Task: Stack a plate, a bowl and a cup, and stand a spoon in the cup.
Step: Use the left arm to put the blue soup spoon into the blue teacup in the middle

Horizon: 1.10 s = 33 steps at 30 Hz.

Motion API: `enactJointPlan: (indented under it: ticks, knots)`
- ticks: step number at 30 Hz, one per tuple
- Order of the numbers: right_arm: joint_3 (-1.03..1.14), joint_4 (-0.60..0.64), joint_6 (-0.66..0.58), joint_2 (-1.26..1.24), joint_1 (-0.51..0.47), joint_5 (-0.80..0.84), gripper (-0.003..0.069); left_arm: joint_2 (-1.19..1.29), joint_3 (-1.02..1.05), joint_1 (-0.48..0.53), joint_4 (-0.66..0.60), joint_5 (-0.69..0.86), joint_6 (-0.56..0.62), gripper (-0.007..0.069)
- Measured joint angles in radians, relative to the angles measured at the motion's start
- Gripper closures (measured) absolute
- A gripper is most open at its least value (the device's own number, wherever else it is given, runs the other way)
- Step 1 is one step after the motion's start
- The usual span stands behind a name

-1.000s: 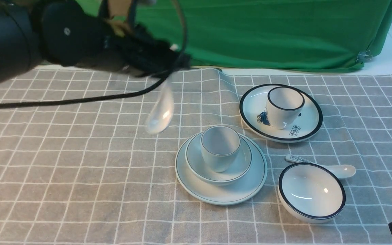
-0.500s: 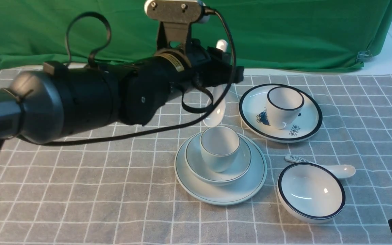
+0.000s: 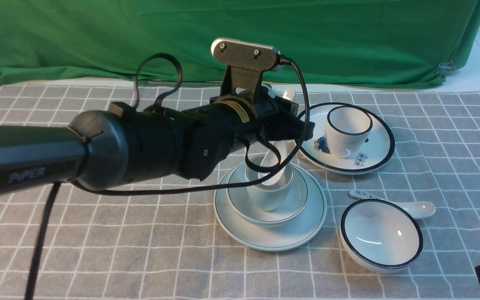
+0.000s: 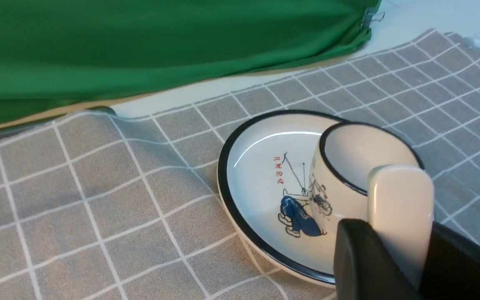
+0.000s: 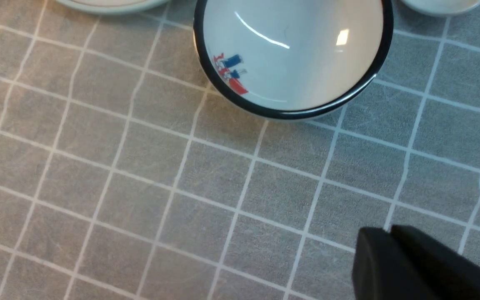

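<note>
The pale blue-white plate (image 3: 270,235) lies mid-table with the pale bowl (image 3: 296,204) on it and the plain cup (image 3: 267,198) in the bowl. My left gripper (image 3: 286,123) is shut on the handle of the plain spoon (image 3: 274,164), just above the cup. The spoon's scoop end is down inside the cup and its handle tip sticks up past the fingers. In the left wrist view the handle (image 4: 400,204) is clamped between the black fingers (image 4: 361,258). My right gripper (image 5: 390,237) is shut and empty, low over the cloth at the front right.
A black-rimmed white plate (image 3: 373,160) with a black-rimmed cup (image 3: 348,131) stands at the back right. A black-rimmed bowl (image 3: 381,235) and a marked spoon (image 3: 415,207) lie at the front right, close to my right gripper. A green backdrop (image 3: 348,37) hangs behind.
My left arm has swung right and down with the spoon. The spoon went from hanging left of the stack to standing with its scoop end in the cup.
</note>
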Motion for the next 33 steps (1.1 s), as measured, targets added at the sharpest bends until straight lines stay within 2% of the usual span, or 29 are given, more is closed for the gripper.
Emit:
enactJointPlan:
  ticks: [10, 18, 20, 23, 27, 32, 33]
  knots:
    - [0.0, 0.0, 0.0, 0.0, 0.0, 0.0, 0.0589, 0.013, 0.001, 0.0, 0.0, 0.05, 0.003, 0.0491]
    - [0.0, 0.0, -0.001, 0.0, 0.0, 0.0, 0.0589, 0.013, 0.001, 0.0, 0.0, 0.083, 0.003, 0.0388]
    - [0.0, 0.0, -0.001, 0.0, 0.0, 0.0, 0.0589, 0.011, 0.001, 0.0, 0.0, 0.119, 0.003, 0.0351]
    - [0.0, 0.0, -0.005, 0.0, 0.0, 0.0, 0.0589, -0.025, 0.001, 0.0, 0.005, 0.238, 0.003, 0.0339]
    - [-0.003, 0.001, -0.027, 0.0, 0.0, 0.001, 0.0589, -0.149, 0.001, 0.0, 0.074, 0.401, 0.003, 0.0372]
    - [-0.049, 0.0, -0.046, -0.11, 0.0, -0.022, 0.0612, -0.453, 0.013, 0.0, 0.204, 0.66, -0.063, 0.0566]
    - [-0.049, 0.001, -0.045, -0.13, 0.0, -0.036, 0.0617, -0.477, 0.02, 0.0, 0.207, 0.665, -0.066, 0.0572]
